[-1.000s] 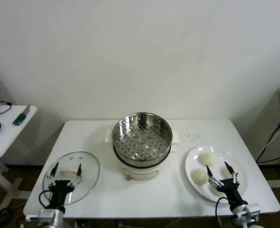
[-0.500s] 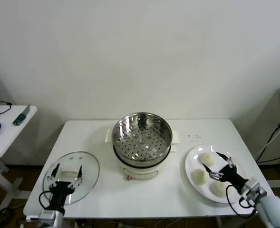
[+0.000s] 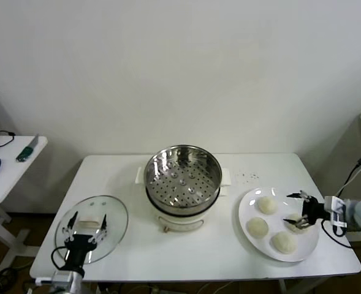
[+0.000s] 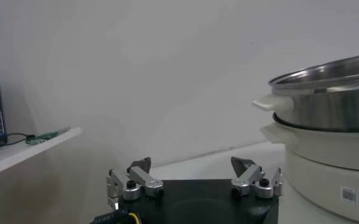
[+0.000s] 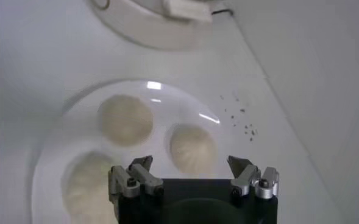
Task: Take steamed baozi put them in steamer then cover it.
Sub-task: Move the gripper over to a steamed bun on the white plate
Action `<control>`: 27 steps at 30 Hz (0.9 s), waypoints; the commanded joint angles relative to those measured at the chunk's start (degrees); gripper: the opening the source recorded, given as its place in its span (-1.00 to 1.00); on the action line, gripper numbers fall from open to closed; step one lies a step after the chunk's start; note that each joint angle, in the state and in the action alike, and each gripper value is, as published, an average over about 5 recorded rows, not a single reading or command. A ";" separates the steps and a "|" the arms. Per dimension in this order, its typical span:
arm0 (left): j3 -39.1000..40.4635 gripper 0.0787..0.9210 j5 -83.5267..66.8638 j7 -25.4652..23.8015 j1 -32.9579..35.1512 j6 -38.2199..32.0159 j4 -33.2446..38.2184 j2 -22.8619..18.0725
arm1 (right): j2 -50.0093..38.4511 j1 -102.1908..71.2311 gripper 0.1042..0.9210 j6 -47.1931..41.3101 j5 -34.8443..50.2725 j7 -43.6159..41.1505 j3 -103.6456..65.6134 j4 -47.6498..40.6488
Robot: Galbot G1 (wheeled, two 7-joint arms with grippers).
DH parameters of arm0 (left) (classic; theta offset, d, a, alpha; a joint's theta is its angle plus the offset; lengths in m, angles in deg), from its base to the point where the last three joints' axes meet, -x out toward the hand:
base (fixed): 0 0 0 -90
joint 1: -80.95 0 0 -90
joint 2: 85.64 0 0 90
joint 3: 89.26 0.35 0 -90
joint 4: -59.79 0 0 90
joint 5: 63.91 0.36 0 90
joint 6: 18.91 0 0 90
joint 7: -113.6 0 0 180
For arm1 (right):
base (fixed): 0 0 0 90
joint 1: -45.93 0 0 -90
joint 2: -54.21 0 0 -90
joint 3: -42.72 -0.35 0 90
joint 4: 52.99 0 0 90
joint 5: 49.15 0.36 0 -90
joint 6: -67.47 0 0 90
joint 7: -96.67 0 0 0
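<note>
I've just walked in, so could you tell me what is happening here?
The right gripper, open, is over the plate above one of the four baozi, none picked up yet. The steamer is empty. The left gripper, open, is parked over the cover, which lies on the table.

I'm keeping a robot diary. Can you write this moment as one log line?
right gripper: open, above plate, over a baozi | left gripper: open, idle over cover | steamer: empty, uncovered | baozi on plate: four
</note>
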 commanded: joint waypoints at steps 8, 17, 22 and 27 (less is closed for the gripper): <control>-0.42 0.77 -0.22 0.26 -0.63 0.45 -0.84 0.47 | 1.92 52.63 0.76 -0.89 -3.95 -12.28 55.76 -17.57; -0.92 0.77 -0.30 0.43 -1.04 0.63 -1.80 0.45 | 14.01 56.71 0.76 -0.40 -4.80 -12.14 64.15 -29.72; -1.44 0.77 -0.59 0.49 -1.18 0.69 -2.28 0.57 | 18.94 55.82 0.76 0.29 -5.94 -11.99 64.71 -34.40; -1.69 0.77 -0.90 0.61 -1.24 0.74 -2.75 0.69 | 21.81 54.72 0.76 1.93 -8.12 -11.74 63.27 -38.07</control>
